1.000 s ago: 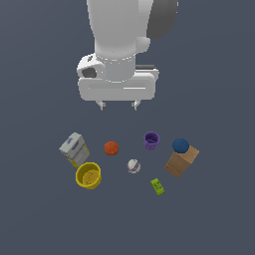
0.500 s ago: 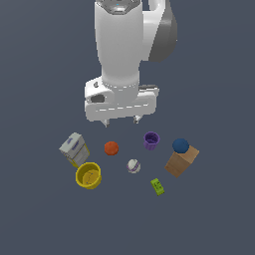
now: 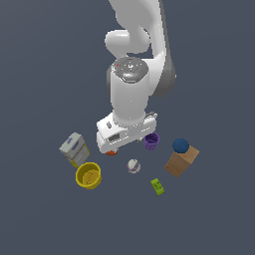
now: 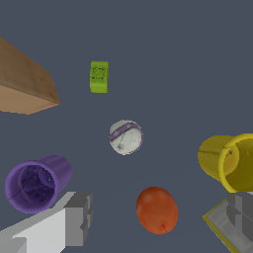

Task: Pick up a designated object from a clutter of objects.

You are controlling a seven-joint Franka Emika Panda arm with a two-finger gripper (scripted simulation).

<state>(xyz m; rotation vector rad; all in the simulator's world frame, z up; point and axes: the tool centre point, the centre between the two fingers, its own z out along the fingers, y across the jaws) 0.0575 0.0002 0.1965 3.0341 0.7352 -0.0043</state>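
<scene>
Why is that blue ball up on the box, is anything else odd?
The blue ball sits perched atop the tilted brown box, which looks precarious. The other items lie apart on the floor; nothing looks spilled or damaged.

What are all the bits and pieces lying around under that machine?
striped ball: one, white with purple stripes, middle of the group
orange ball: one, orange, under the gripper, mostly hidden in the exterior view
blue ball: one, dark blue, on the brown box
brown box: one, brown, exterior view's right
purple cup: one, purple, upright
yellow cup: one, yellow, exterior view's left
grey-yellow box: one, beside the yellow cup
green block: one, green, nearest the exterior camera
gripper: one, white, open above the orange ball
</scene>
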